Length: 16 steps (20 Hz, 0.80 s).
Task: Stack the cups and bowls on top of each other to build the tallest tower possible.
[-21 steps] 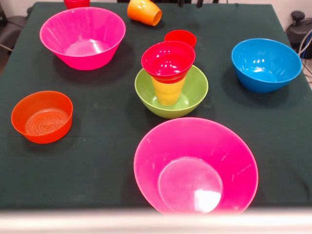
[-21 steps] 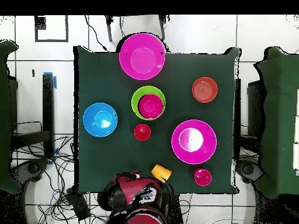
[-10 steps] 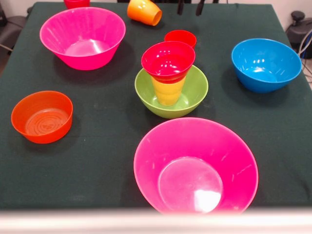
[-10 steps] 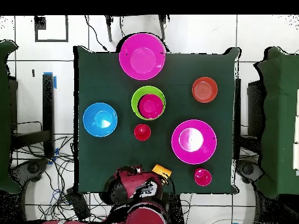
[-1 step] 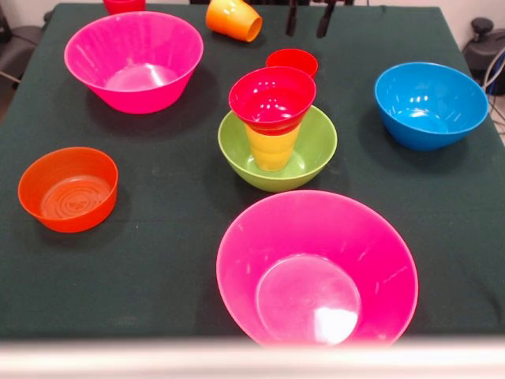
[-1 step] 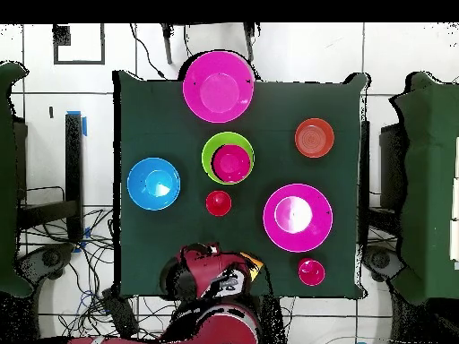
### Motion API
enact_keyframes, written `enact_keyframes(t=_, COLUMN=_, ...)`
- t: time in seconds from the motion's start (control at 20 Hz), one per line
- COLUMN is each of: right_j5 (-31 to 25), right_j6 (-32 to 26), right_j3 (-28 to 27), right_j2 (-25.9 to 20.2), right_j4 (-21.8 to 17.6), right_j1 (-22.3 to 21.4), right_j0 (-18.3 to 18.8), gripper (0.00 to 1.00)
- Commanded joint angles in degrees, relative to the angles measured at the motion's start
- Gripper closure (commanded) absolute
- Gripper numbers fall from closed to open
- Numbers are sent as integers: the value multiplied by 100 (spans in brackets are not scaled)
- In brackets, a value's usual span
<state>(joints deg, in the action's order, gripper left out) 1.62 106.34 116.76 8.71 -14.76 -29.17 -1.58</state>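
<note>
Bench (image 5: 158,229) w/ dark cloth, everything placed off the tower (image 5: 274,130) at centre. Biggest first: near pink bowl (image 5: 317,267) sits just in front of the tower, upright, empty. Far pink bowl (image 5: 134,60) is behind it and off to the left, well apart. Blue bowl (image 5: 431,104) right of the tower, clear gap. Lime bowl (image 5: 312,154) is the tower's base, yellow cup (image 5: 272,146) standing in it, red bowl (image 5: 272,99) perched on the cup's mouth, looks a touch tilted. Orange bowl (image 5: 69,188) front-left, well apart. Red cup (image 5: 293,61) just behind the tower, upright. Orange cup (image 5: 233,19) further back-left, lying on its side. Another red cup (image 5: 124,5) only shows at the top edge.

Gripper (image 5: 308,17) hangs behind the tower, right of the orange cup, jaws parted w/ nothing between them. In the overhead view the arm (image 6: 211,282) covers most of that cup.

Risks, imo: orange cup is on its side, so it could roll out of a pinch. Red bowl is wider than the cup under it, so any nudge or off-centre load prob tips the tower. Red cup is so close that a reach for it may clip the lime bowl's rim.
</note>
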Motion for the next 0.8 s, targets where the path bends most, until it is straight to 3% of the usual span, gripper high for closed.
enact_keyframes(t=0.05, right_j5=-590, right_j6=607, right_j3=-699, right_j2=-701, right_j4=319, right_j1=-14, right_j0=100, gripper=0)
enact_keyframes(t=0.8, right_j5=-796, right_j6=574, right_j3=-798, right_j2=-779, right_j4=390, right_j1=-133, right_j0=174, gripper=0)
